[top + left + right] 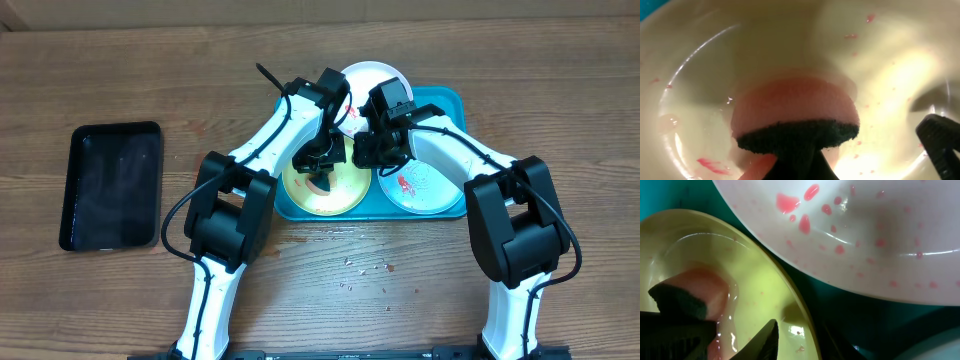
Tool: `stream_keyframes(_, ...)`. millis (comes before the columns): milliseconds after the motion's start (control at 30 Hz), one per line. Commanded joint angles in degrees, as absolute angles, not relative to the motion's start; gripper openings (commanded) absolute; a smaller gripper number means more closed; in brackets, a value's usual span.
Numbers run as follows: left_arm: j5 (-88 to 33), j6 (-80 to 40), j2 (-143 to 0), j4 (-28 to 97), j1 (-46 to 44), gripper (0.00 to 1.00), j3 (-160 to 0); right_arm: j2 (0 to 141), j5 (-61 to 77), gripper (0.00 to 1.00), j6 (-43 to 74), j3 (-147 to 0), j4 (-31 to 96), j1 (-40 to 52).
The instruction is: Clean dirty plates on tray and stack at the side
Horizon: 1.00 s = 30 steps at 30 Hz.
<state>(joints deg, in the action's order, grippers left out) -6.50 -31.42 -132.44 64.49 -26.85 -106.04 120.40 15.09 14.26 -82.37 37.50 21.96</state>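
A large turquoise-blue rectangular plastic tray (450,100) with rounded corners sits on a brown wooden table (560,80), and everything here is placed relative to it. Three round shallow plates lie inside the tray. A white plate (375,75) is at the far edge, a yellow-green rimmed plate (345,195) fills the near left part, and a pale mint plate (430,185) with red smears fills the near right part. The left gripper (322,172) reaches in over the tray's near left edge and is clamped tight on a pink sponge (795,112) with a black scouring layer. It presses the sponge down into the wet middle of the yellow-green plate, which carries small red streaks and specks. The right gripper (362,155) hangs over the centre of the tray, between the yellow-green plate and the pale mint one. One of its dark fingers (767,340) sits just inside the yellow-green plate's rim; whether it pinches that rim cannot be told. A smaller black rectangular tray (110,185) lies on the table well to the left of the turquoise tray. A few red and pale crumbs (365,265) dot the table just in front of the turquoise tray.
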Motion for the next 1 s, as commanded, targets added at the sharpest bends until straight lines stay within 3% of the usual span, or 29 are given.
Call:
stream_keyframes(0,1.58,-30.09,-133.40,67.64,-27.05,0.04,-103.98,120.57,14.39,0.29,15.07,-80.97,37.65,22.22)
stream_keyframes(167,18.61,-38.11,-133.38,75.70,-25.23,0.04,-104.42,120.57,14.39,0.29,15.07,-80.97,37.71,22.22)
stream_keyframes(400,19.27,-38.79,-133.34,77.65,-24.29,0.04,-109.32,120.57,14.39,0.29,15.07,-80.97,37.56,22.22)
stream_keyframes(567,9.47,-37.63,-133.34,77.49,-24.34,0.04,-114.50,120.57,14.39,0.29,15.07,-80.97,37.60,22.22)
stream_keyframes(700,-10.17,-31.70,-133.40,70.59,-25.21,0.04,-113.78,120.57,14.39,0.29,15.07,-80.97,37.60,22.22)
stream_keyframes(967,-10.63,-33.80,-133.40,64.62,-27.66,0.04,-106.43,120.57,14.39,0.29,15.09,-80.97,37.56,22.22)
